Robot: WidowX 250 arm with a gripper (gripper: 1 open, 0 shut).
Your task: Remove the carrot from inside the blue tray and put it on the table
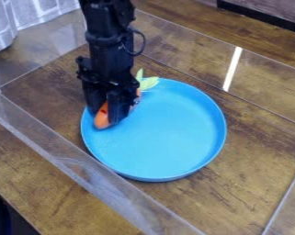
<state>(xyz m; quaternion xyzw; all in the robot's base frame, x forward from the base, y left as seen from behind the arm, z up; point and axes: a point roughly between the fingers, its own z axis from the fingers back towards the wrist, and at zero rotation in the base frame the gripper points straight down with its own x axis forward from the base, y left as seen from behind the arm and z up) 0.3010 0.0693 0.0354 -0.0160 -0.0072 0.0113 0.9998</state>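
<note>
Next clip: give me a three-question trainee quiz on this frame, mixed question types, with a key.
1. True or false: the carrot lies loose in the middle of the blue tray, clear of the gripper.
2. Multiple choice: the gripper stands over which part of the tray as seen by the camera? A) left edge B) centre C) right edge
3. Fill in: the tray rests on a dark wooden ____.

Key: 1. False; the jaws are shut on the carrot at the tray's left edge. 2. A. 3. table.
</note>
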